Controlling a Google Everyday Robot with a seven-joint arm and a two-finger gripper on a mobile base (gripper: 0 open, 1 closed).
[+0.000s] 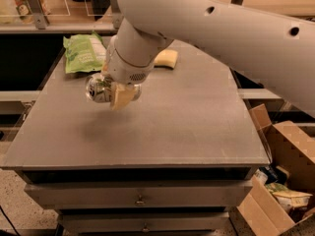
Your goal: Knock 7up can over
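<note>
at the back left of the grey metal table [197, 122] lies a green snack bag [83, 53], flat on the surface near the left edge. just in front of it and a little to the right is the 7up can [97, 88], tipped on its side with one round end facing left, its silver body showing glare. it sits over the left half of the tabletop, and a soft shadow falls on the surface below and apart from it, so it looks clear of the table rather than resting on it. the gripper [110, 90] is closed around the can; one tan finger pad [123, 96] presses against the can's right side, while the other finger is hidden behind it. above the gripper the thick white arm [211, 28] rises and sweeps off to the upper right, covering much of the back of the table. behind the wrist, near the back edge, a pale yellow sponge-like block [166, 58] lies on the table, well apart from the can. below the tabletop two drawers [140, 199] with small handles show. on the floor at the far right stand open cardboard boxes [290, 146] with packets inside.
</note>
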